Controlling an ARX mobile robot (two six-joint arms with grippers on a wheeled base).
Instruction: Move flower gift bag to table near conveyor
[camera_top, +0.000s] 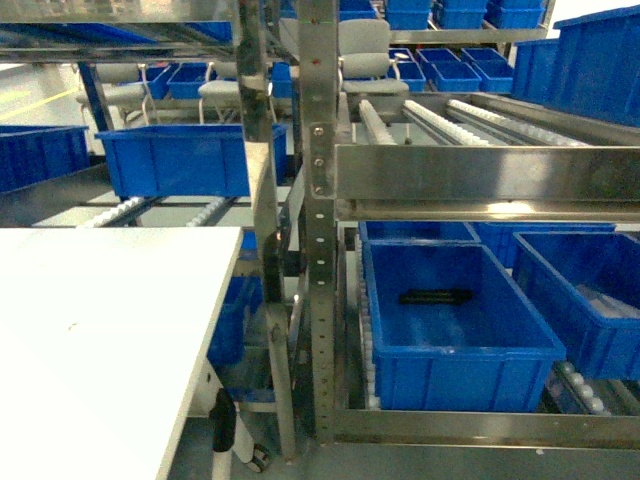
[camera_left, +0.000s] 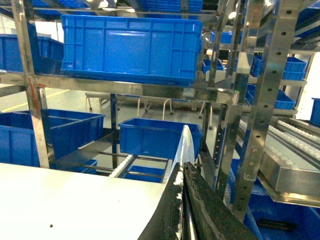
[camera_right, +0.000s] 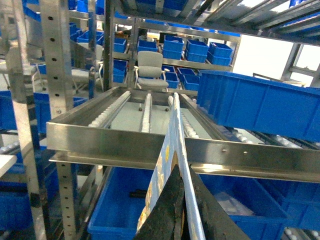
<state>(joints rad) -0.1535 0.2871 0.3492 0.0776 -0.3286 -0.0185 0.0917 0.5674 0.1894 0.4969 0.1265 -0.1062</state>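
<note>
Beside the white table (camera_top: 100, 330) stands the steel conveyor (camera_top: 470, 125) rack holding blue bins (camera_top: 455, 320). Each wrist view shows a gripper, left (camera_left: 184, 170) and right (camera_right: 176, 172), pinched narrow on the flower gift bag's (camera_right: 167, 150) thin edge.

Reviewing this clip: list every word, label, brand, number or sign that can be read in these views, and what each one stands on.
None can be read.
Thin flat white sheet with yellow flower-like print, clamped in the right gripper: pattern only, no letters.
Similar white sheet edge in the left gripper: no print legible.
Blue plastic bins, steel roller conveyor, matte white table: no visible labels.
</note>
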